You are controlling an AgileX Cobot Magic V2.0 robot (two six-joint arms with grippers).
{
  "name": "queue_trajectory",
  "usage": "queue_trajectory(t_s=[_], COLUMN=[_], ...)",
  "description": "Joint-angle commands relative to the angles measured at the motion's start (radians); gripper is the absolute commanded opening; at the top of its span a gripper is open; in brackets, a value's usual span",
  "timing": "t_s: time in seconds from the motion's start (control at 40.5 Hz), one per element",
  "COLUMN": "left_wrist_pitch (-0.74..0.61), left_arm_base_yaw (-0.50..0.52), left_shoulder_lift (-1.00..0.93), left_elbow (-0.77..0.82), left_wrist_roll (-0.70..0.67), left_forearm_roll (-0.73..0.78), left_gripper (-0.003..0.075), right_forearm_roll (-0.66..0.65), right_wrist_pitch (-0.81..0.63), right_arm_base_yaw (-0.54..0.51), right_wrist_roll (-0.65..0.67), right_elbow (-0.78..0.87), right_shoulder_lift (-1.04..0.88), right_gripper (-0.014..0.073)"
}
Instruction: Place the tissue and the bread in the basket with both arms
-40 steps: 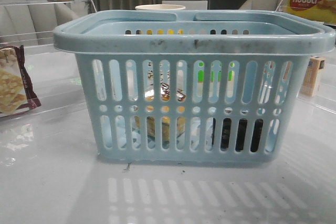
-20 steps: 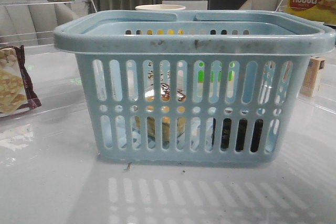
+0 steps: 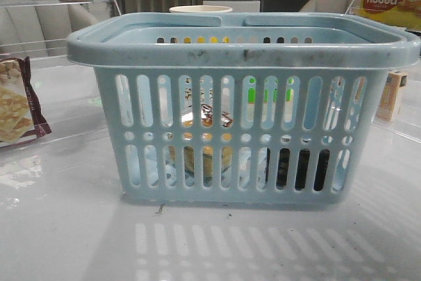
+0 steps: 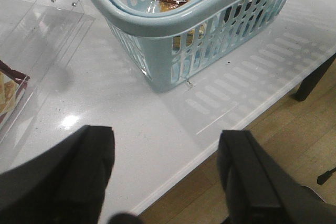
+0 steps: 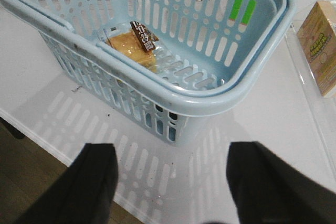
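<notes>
The bread (image 5: 132,47) sat inside the basket (image 3: 243,47), on its floor toward the left half, dark label strip up. The tissue (image 3: 301,168) showed as a dark pack through the slots at about 4 o'clock of the basket's front wall, also inside. On my feed the left gripper (image 4: 165,174) hung wide open and empty over the table (image 3: 66,228) edge, and my right gripper (image 5: 170,182) was just as wide, holding nothing. A cracker packet (image 3: 16,106) lay at 9 o'clock, a small carton (image 3: 392,95) at 3 o'clock.
</notes>
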Motion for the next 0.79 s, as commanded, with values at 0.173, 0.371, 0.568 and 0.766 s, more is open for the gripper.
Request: queue_trajectory(t_s=[0.173,0.371,0.568,0.766], left_wrist_pitch=[-0.102,-0.1,-0.1,-0.1], left_arm_base_yaw=[-0.008,-0.008,-0.008,-0.011], left_shoulder_lift=[0.001,0.001,0.001,0.001], left_elbow=[-0.027,-0.027,-0.027,-0.027], left_wrist_roll=[-0.01,-0.01,-0.01,-0.01], left_forearm_roll=[-0.005,-0.022,-0.022,-0.022], left_gripper=[0.0173,0.0091,0.0091,0.0091], right_forearm_roll=[-0.026,-0.026,-0.026,-0.026], right_wrist_pitch=[-0.041,-0.041,-0.041,-0.041], right_arm_base_yaw=[-0.002,-0.002,-0.002,-0.002], right_wrist_roll=[-0.008,-0.008,-0.008,-0.008], right_elbow=[-0.026,-0.026,-0.026,-0.026], right_shoulder_lift=[0.001,0.001,0.001,0.001], right_gripper=[0.0118,0.0055,0.0055,0.0055])
